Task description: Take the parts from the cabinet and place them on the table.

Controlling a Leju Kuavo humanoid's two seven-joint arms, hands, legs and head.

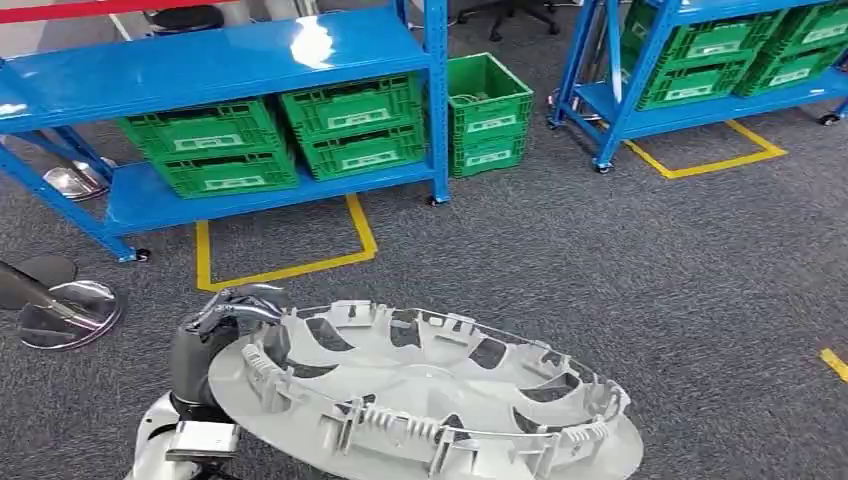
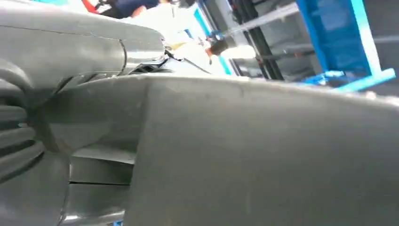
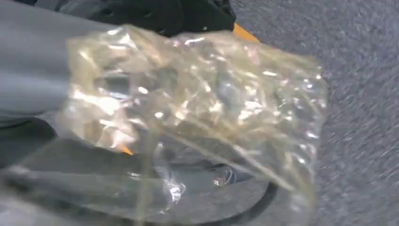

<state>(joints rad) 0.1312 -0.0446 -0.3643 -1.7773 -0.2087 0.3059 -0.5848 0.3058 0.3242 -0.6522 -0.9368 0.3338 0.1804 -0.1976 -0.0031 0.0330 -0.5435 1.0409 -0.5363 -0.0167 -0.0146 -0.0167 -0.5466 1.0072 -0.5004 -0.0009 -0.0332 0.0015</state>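
Note:
A large grey wheel cover (image 1: 420,400) lies nearly flat low in the head view, ribbed inner side up. My left hand (image 1: 215,330) grips its left rim from the side. In the left wrist view the cover's smooth grey face (image 2: 263,155) runs across the picture, with my left hand's thumb (image 2: 70,52) pressed over its edge. In the right wrist view a crinkled clear plastic bag (image 3: 197,108) hangs from my right hand (image 3: 28,70) above the carpet. The bag hides the fingers, and I cannot make out what is inside it.
A blue shelf rack (image 1: 200,70) with green crates (image 1: 350,125) stands ahead. Two more green crates (image 1: 487,110) are stacked on the floor beside it. A second blue rack (image 1: 700,60) is at the far right. Yellow floor tape (image 1: 290,265) and a chrome stand base (image 1: 70,310) lie nearby.

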